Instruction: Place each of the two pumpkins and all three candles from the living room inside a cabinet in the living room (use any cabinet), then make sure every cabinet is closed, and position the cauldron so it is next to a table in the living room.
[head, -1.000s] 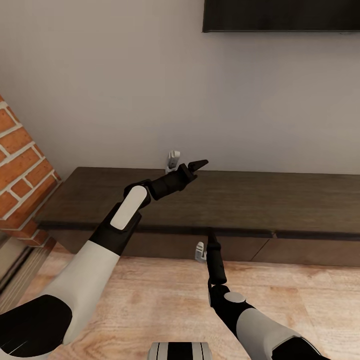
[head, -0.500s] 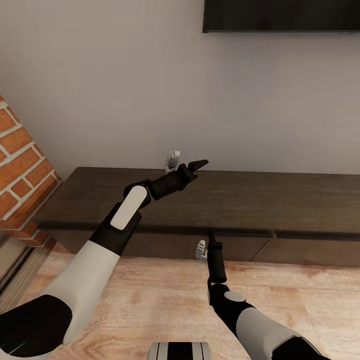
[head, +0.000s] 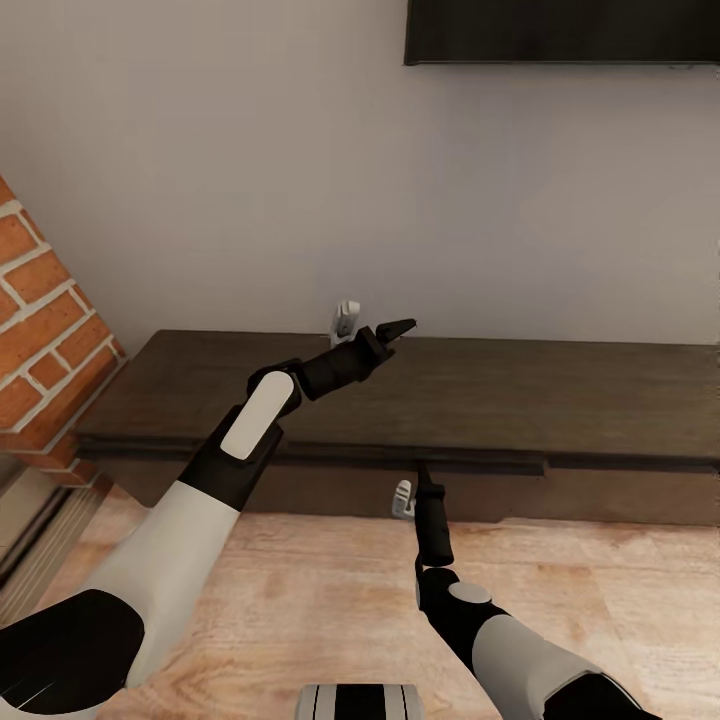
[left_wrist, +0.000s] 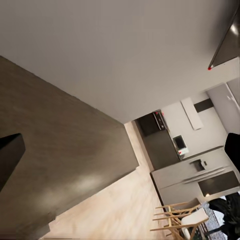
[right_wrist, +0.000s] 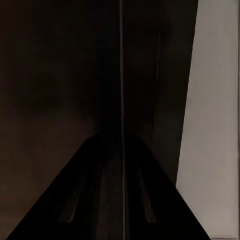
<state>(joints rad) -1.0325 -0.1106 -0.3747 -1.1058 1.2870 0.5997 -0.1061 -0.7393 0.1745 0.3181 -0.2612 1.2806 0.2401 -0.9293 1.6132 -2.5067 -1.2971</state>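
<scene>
Dark wood cabinet (head: 560, 400) runs lengthwise along wall (head: 250, 180).

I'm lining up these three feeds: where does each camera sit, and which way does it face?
Head view: on the robot's head, looking down at the cabinet, wall and floor; both arms, left gripper and right gripper show.
Left wrist view: by the left gripper, facing along the cabinet top towards a kitchen; two dark fingertips show.
Right wrist view: by the right gripper, close against the cabinet front; shut fingers show.
All share the cabinet.

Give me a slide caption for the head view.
Right gripper pressed to the dark cabinet front edge, left gripper raised over its top.
</scene>
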